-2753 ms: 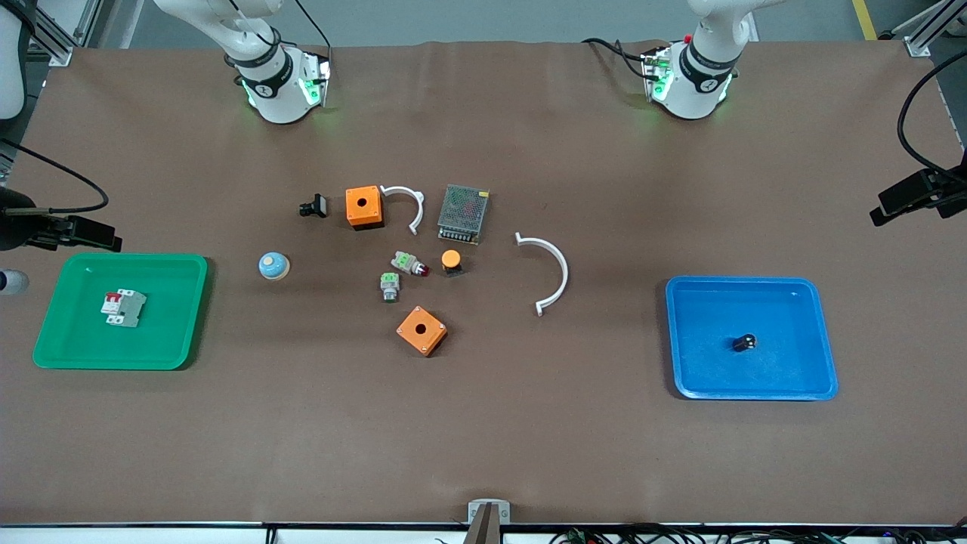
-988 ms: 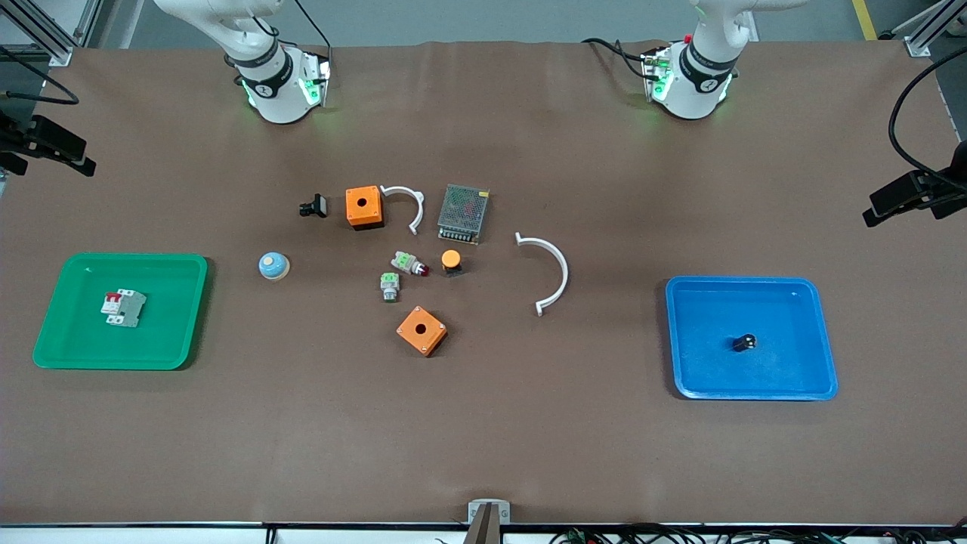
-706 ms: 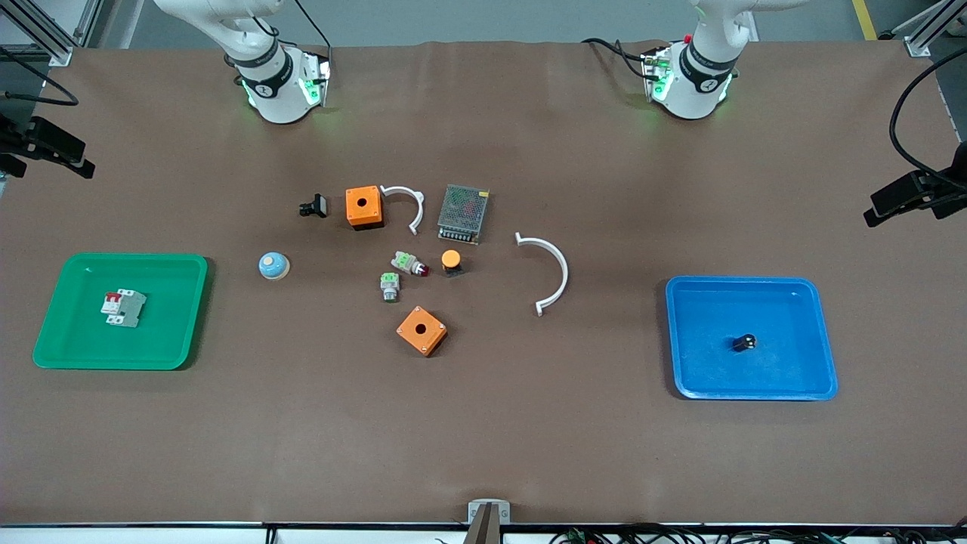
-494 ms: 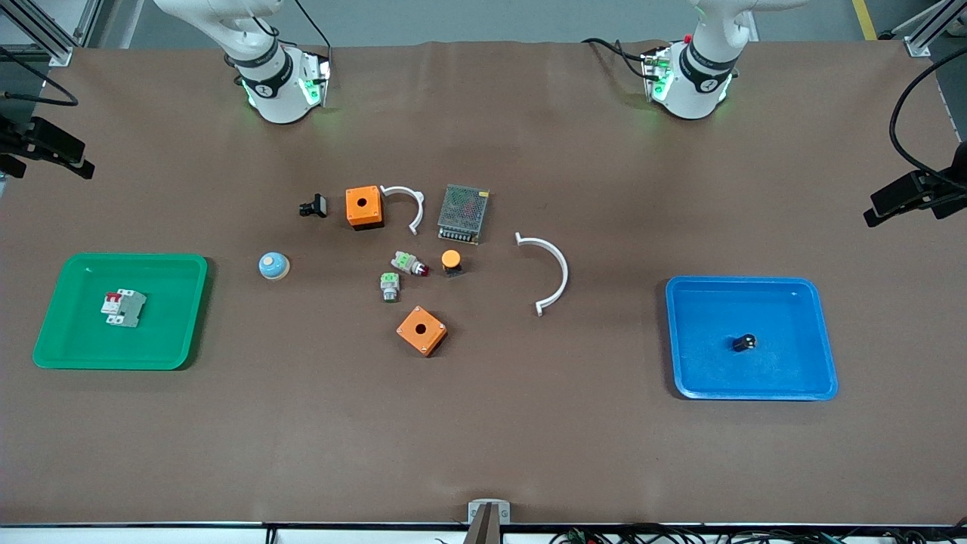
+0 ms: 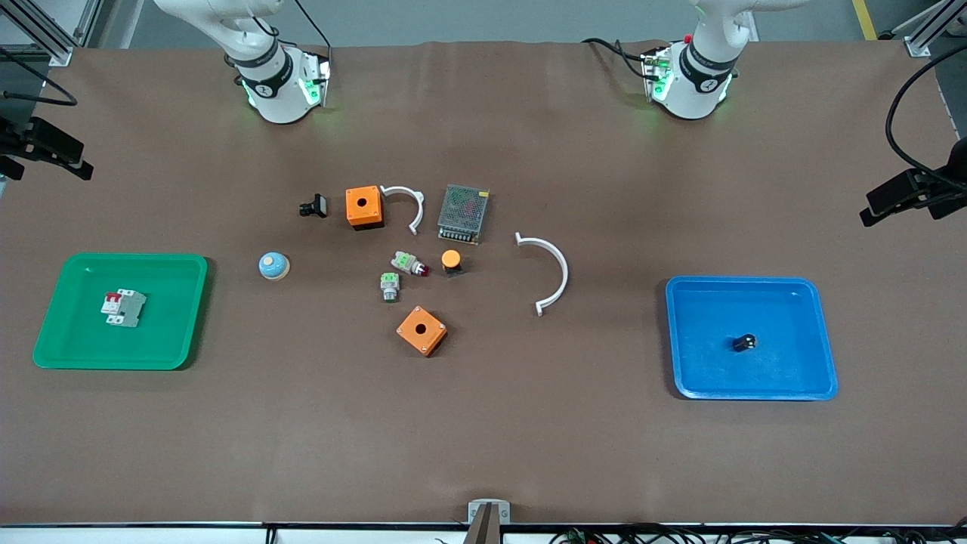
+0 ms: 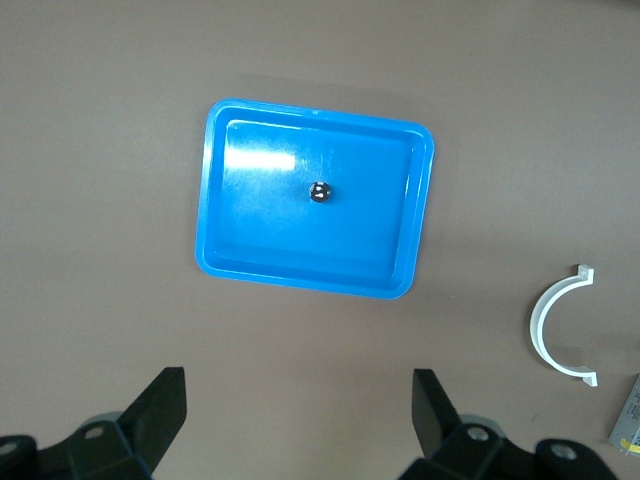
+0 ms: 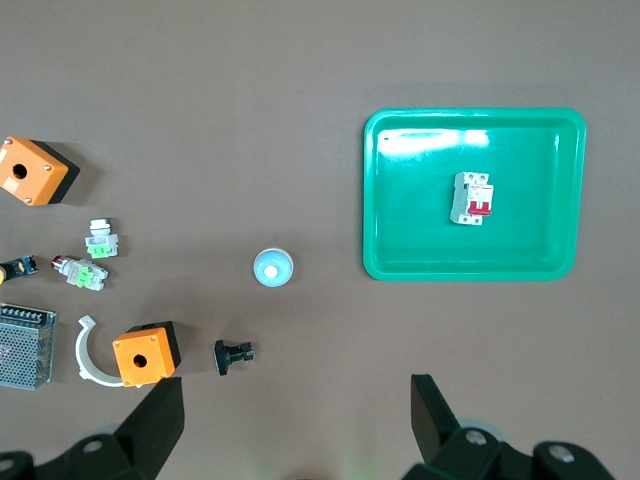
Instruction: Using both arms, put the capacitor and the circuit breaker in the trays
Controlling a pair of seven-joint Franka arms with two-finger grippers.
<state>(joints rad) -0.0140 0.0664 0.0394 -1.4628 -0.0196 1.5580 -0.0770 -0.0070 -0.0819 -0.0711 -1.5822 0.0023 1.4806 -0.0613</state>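
Clock directions here are read on the front view's face, with twelve toward the robots' bases.

The right arm (image 5: pixel 266 74) waits with the right gripper (image 7: pixel 295 420) up in the air over the table's right-arm end. Its jaws stand wide apart and hold nothing. Under it lies the green tray (image 5: pixel 170 336), and the circuit breaker (image 5: pixel 123 307) lies flat near the tray's middle, with red toggles at one end.

At the tray's three o'clock, apart from it, sits a blue dome (image 5: pixel 273 266). At the dome's one o'clock is a black clip (image 5: pixel 313 205), and at the clip's three o'clock is an orange box (image 5: pixel 363 207), with a small white arc (image 5: pixel 408 204) just beside it at three o'clock. A metal mesh box (image 5: pixel 463 214) follows at the arc's three o'clock.

At the orange box's five o'clock lie two green-and-grey push-buttons (image 5: pixel 410 263) (image 5: pixel 389 286), close together. An orange-capped button (image 5: pixel 451 261) stands at the mesh box's six o'clock. A second orange box (image 5: pixel 421 330) sits at six o'clock of the group. A large white arc (image 5: pixel 549 272) lies at the orange-capped button's three o'clock.

Well apart at three o'clock lies the blue tray (image 5: pixel 684 355), with the capacitor (image 5: pixel 744 342) near its middle.

The left arm (image 5: pixel 699 72) waits too. The left gripper (image 6: pixel 297 420) is up over the table's left-arm end, above the blue tray, with its jaws spread wide and empty.
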